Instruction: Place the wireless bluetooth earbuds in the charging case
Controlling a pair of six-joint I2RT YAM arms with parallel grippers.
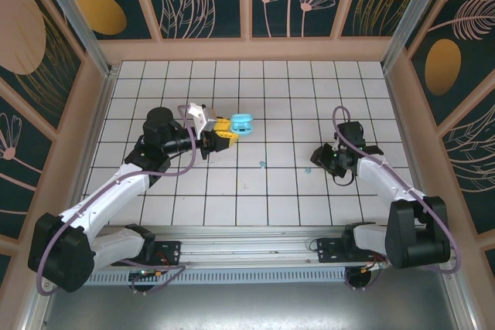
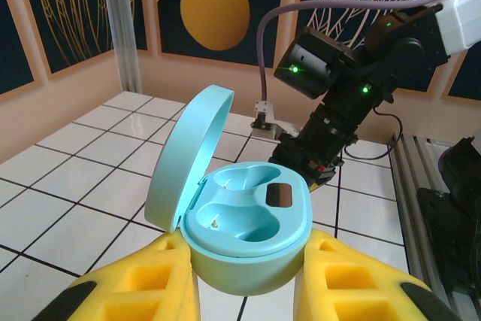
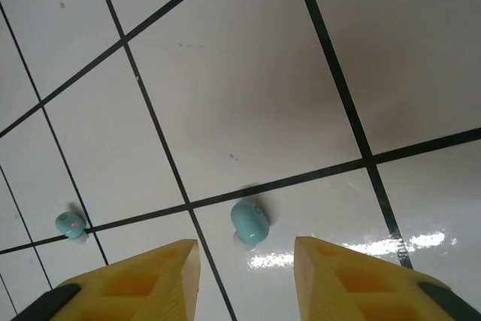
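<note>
Teal charging case [image 2: 248, 223]: gripped by the left gripper, lid swung open to the left in the left wrist view, two hollow wells facing up
Left gripper [image 2: 248, 283]: yellow fingers [image 2: 143, 291] clamped on either side of the case's base
Right gripper [image 3: 246, 276]: jaws apart, nothing gripped, hanging low over the white tiled table [image 1: 232, 83]
Near earbud [image 3: 249, 221]: teal, lying on a tile just beside a dark grout line, just ahead of the gap between the right fingers, untouched
Far earbud [image 3: 71, 224]: teal, on a grout line off to the left in the right wrist view, well apart from the case
</note>
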